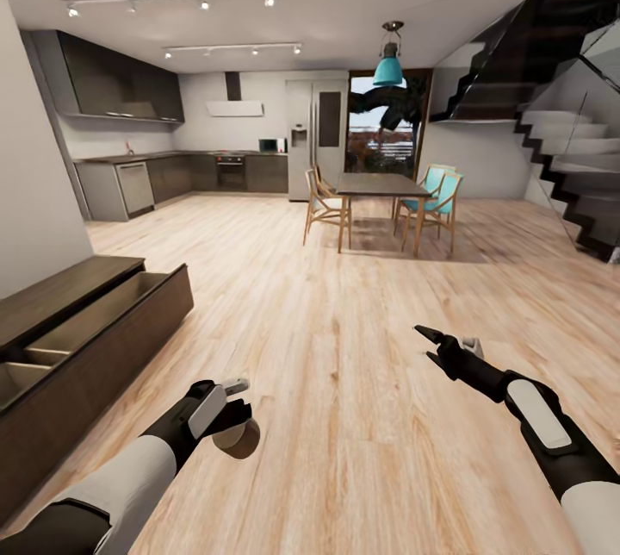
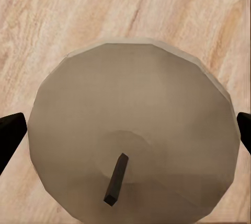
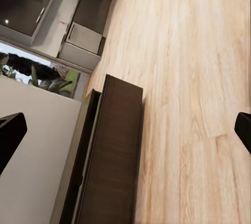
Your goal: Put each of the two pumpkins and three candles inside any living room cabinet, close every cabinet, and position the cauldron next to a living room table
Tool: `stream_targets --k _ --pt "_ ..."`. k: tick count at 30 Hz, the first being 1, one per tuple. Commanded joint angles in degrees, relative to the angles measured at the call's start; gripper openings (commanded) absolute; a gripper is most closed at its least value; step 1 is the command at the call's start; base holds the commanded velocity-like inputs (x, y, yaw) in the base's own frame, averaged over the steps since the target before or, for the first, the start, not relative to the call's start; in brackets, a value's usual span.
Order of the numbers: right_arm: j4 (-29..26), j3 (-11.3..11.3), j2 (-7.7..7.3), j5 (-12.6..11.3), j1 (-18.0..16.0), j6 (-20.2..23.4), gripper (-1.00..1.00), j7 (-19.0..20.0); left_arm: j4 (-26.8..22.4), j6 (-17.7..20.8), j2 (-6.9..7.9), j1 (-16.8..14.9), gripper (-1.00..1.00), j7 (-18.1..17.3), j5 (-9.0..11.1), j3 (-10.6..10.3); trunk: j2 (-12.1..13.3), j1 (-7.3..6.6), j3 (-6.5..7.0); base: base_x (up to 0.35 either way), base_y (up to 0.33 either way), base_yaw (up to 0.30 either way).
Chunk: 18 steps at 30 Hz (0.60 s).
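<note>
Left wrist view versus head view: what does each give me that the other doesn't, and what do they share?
Left wrist view alone: the stubby beige-grey candle end-on, with its small dark wick and a black fingertip at either side.

Head view alone: the long dark-brown wooden cabinet with its drawer pulled open, the right claw open and empty, the dark dining table and the kitchen behind it.

Shared: the candle, gripped by the left claw above the pale wooden floor.

Pale wood floor runs to a dining table and dark kitchen units.
</note>
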Motion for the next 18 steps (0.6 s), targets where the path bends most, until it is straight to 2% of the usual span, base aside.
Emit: stream_targets --k 1,13,18 --pt "0.1 -0.1 0.03 -0.1 0.0 0.3 1.00 0.1 -0.1 0.1 0.05 0.0 -1.00 0.7 0.6 -0.4 0.4 -0.23 0.14 0.000 0.000 -0.251" --pt "0.3 -0.1 0.12 -0.1 0.0 0.3 1.00 0.1 -0.1 0.1 0.04 0.0 -1.00 0.7 0.6 -0.4 5.2 -2.87 2.54 0.000 0.000 -0.277" --pt "0.3 -0.1 0.06 -0.1 0.0 0.3 1.00 0.1 -0.1 0.1 -0.03 0.0 -1.00 0.7 0.6 -0.4 5.2 -2.87 2.65 0.000 0.000 -0.281"
